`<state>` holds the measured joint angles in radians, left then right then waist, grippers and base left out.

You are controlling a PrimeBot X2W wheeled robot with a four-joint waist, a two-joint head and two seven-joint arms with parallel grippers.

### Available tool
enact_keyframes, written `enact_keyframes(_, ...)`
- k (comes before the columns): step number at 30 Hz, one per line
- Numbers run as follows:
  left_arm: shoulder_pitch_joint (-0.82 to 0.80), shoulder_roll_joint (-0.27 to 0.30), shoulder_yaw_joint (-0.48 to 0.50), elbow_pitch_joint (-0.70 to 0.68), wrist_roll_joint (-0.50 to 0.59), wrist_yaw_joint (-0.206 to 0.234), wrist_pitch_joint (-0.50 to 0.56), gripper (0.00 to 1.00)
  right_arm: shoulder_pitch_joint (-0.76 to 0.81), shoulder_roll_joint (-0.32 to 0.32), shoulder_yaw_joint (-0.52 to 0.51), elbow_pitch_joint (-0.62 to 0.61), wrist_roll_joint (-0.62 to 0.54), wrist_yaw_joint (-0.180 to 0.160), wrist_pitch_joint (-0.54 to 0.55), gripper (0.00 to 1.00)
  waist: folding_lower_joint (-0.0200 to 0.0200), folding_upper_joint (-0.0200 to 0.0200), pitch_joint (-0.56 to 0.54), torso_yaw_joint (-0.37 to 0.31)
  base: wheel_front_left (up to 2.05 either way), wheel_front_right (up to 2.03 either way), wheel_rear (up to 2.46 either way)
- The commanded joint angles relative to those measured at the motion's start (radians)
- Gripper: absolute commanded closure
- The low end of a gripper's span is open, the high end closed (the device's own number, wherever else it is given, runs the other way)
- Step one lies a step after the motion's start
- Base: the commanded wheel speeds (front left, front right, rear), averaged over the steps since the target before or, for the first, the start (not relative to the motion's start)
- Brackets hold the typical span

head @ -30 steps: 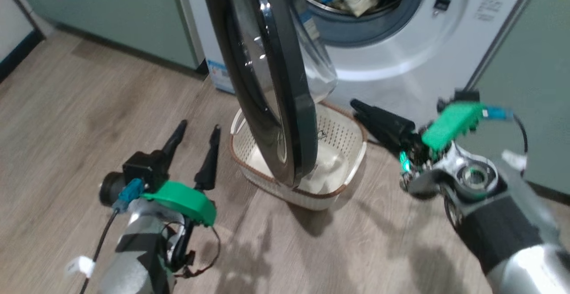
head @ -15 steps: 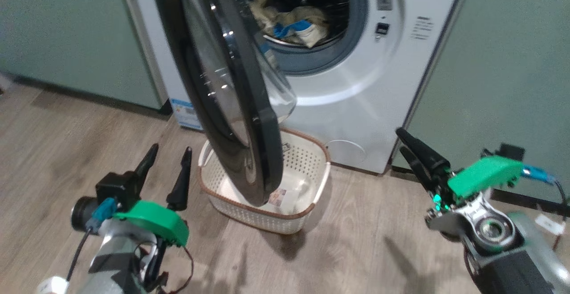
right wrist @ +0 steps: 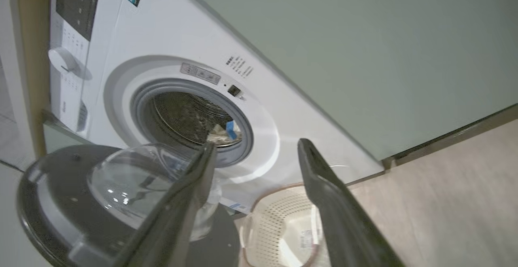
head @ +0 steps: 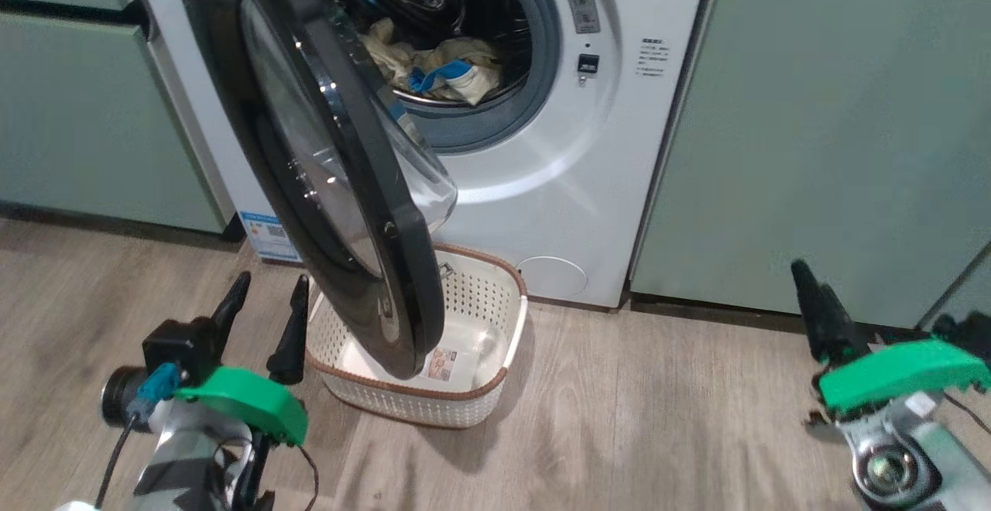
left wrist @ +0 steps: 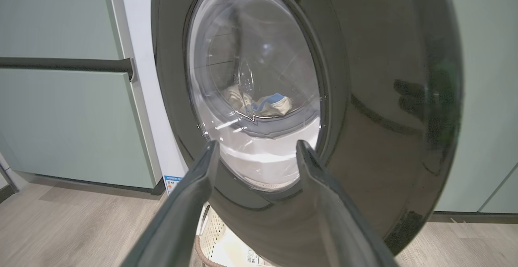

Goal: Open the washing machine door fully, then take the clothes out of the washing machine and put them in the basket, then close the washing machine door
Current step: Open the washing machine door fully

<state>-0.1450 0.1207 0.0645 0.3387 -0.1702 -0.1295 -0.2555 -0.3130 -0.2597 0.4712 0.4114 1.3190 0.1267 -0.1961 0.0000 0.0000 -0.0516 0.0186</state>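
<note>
Glossy black-rimmed glass door (head: 333, 201) is best pushed wider from its inner rim, clear of the cream perforated basket (head: 418, 406); both jaws gape, empty.

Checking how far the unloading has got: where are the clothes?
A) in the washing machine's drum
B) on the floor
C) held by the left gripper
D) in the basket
A: the clothes lie heaped inside the washing machine, seen through its open mouth, while the basket shows a bare bottom with just a label.
</note>
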Motion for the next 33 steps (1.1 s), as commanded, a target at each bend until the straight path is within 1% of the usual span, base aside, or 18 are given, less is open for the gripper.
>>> enact_keyframes(1,-0.031,0.031,0.041,-0.033,-0.009,-0.001,-0.006,0.0,-0.015,-0.038,0.031,-0.014,-0.042,0.004,-0.036,0.0,0.0,0.0,-0.005,-0.008,0.0,0.0,0.0)
enact_keyframes(3,-0.026,0.031,0.045,-0.034,-0.012,-0.001,-0.006,0.0,-0.003,-0.043,0.019,0.001,-0.055,0.004,-0.058,0.0,0.0,0.0,-0.008,-0.016,0.0,0.0,0.0)
enact_keyframes(4,-0.024,0.031,0.047,-0.035,-0.013,-0.001,-0.006,0.0,0.001,-0.052,0.012,0.008,-0.079,0.004,-0.063,0.0,0.0,0.0,-0.009,-0.019,0.0,0.0,0.0)
enact_keyframes(6,-0.02,0.031,0.051,-0.038,-0.015,-0.001,-0.006,0.0,0.013,-0.05,-0.055,0.004,-0.136,0.004,-0.065,0.0,0.0,0.0,-0.009,-0.026,0.0,0.0,0.0)
enact_keyframes(7,-0.017,0.03,0.054,-0.04,-0.015,-0.001,-0.006,0.0,0.023,-0.047,-0.095,-0.002,-0.187,0.004,-0.065,0.0,0.0,0.0,-0.009,-0.03,0.0,0.0,0.0)
enact_keyframes(12,-0.008,0.025,0.059,-0.048,-0.014,-0.001,-0.006,0.0,0.097,0.013,-0.277,-0.053,-0.425,0.004,-0.065,0.0,0.0,0.0,-0.007,-0.039,0.0,0.0,0.0)
enact_keyframes(13,-0.008,0.025,0.059,-0.048,-0.014,-0.001,-0.006,0.0,0.097,0.013,-0.277,-0.053,-0.425,0.004,-0.065,0.0,0.0,0.0,-0.007,-0.039,0.0,0.0,0.0)
enact_keyframes(16,-0.007,0.025,0.06,-0.05,-0.015,-0.001,-0.006,0.0,0.138,0.055,-0.367,-0.089,-0.554,0.004,-0.065,0.0,0.0,0.0,-0.004,-0.042,0.0,0.0,0.0)
enact_keyframes(18,-0.007,0.025,0.061,-0.05,-0.016,-0.001,-0.006,0.0,0.163,0.074,-0.406,-0.111,-0.644,0.004,-0.066,0.0,0.0,0.0,-0.003,-0.042,0.0,0.0,0.0)
enact_keyframes(21,-0.007,0.024,0.061,-0.05,-0.017,-0.001,-0.006,0.0,0.199,0.09,-0.423,-0.129,-0.765,0.004,-0.066,0.0,0.0,0.0,-0.002,-0.041,0.0,0.0,0.0)
enact_keyframes(26,-0.005,0.021,0.063,-0.049,-0.018,-0.001,-0.006,0.0,0.243,0.11,-0.427,-0.134,-0.893,0.004,-0.066,0.0,0.0,0.0,-0.004,-0.04,0.0,0.0,0.0)
enact_keyframes(33,-0.005,0.024,0.065,-0.04,-0.021,-0.001,-0.006,0.0,0.276,0.137,-0.459,-0.135,-0.952,0.004,-0.066,0.0,0.0,0.0,-0.006,-0.04,0.0,0.0,0.0)
